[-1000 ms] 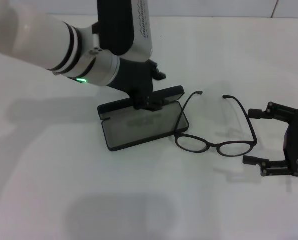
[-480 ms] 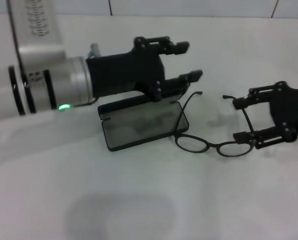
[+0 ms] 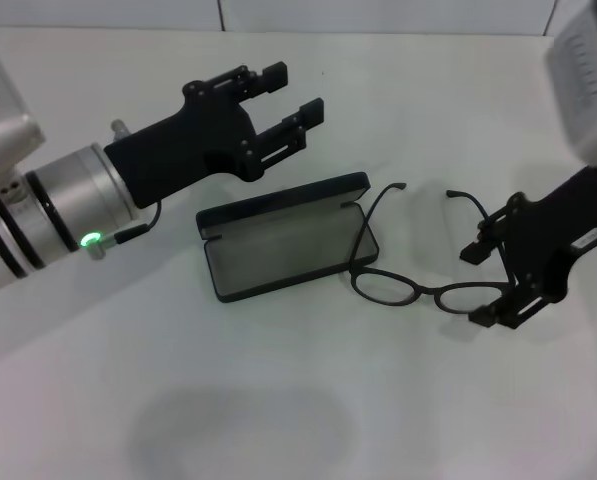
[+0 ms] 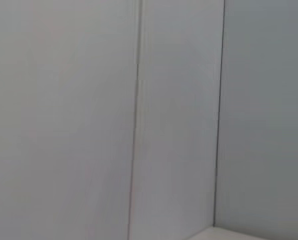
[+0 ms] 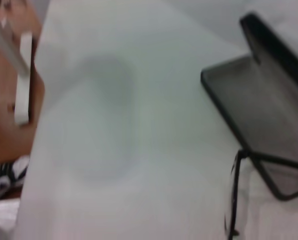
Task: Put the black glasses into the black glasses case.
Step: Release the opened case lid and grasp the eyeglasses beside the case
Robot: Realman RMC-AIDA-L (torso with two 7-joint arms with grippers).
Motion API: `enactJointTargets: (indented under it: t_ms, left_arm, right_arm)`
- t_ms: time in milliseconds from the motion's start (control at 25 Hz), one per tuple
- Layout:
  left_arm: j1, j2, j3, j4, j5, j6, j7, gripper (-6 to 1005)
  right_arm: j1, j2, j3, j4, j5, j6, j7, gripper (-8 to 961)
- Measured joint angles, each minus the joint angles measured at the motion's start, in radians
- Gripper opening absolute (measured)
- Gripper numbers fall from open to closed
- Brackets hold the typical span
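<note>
The black glasses point(image 3: 430, 270) are sitting unfolded on the white table point(image 3: 278, 400), lenses toward the robot and both temple arms sticking out toward the far side, with the left-side lens rim right up against the near right corner of the black glasses case point(image 3: 283, 245), maybe even resting on its edge, hard to say for sure. These look like a super thin wire-ish frame, so I'd guess basically weightless, a bit springy in the arms, and easy to bend or pop a lens if you squeeze in the wrong spot. Lenses are going to be slick too, so I wouldn't pinch glass. Best bet in my opinion is the right temple arm near the hinge or the frame corner there, where it's stiffest, with a light squeeze. That's pretty much where the right gripper point(image 3: 486, 283) is: low over the table at the right end of the frame, fingers spread with the hinge end of the glasses between them, not closed on anything yet as far as I can see. The case is lying open, grey lining up, lid propped toward the back, so the tray is ready to take them. The left gripper point(image 3: 296, 93) is up in the air beyond the case, fingers apart and holding nothing.
</note>
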Motion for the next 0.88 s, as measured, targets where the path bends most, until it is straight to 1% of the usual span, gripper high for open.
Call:
enactJointTargets:
  t_ms: [160,280,360,400,520,680,880]
  left_arm:
    - [0.004,0.000,-0.002,-0.054,-0.035,0.052,0.057,583]
    - [0.006,0.000,-0.001,-0.103,-0.074,0.080,0.110,583]
    - [0.003,0.000,-0.004,-0.134,-0.083,0.098,0.131,582]
    - [0.002,0.000,-0.006,-0.144,-0.086,0.106,0.141,582]
    - [0.007,-0.001,-0.007,-0.156,-0.086,0.119,0.168,582]
    - [0.009,0.000,-0.006,-0.164,-0.087,0.129,0.177,581]
    - [0.010,0.000,-0.004,-0.165,-0.088,0.131,0.185,581]
  right_arm:
    - [0.033,0.002,-0.114,0.023,-0.025,0.064,0.041,735]
    - [0.049,0.004,-0.219,0.028,-0.033,0.118,0.072,678]
    - [0.063,0.005,-0.270,0.038,-0.041,0.147,0.094,640]
    - [0.071,0.006,-0.290,0.045,-0.043,0.162,0.102,621]
    - [0.085,0.011,-0.346,0.066,-0.044,0.211,0.118,612]
    - [0.090,0.011,-0.418,0.072,-0.043,0.281,0.144,601]
    - [0.094,0.011,-0.454,0.076,-0.032,0.314,0.161,578]
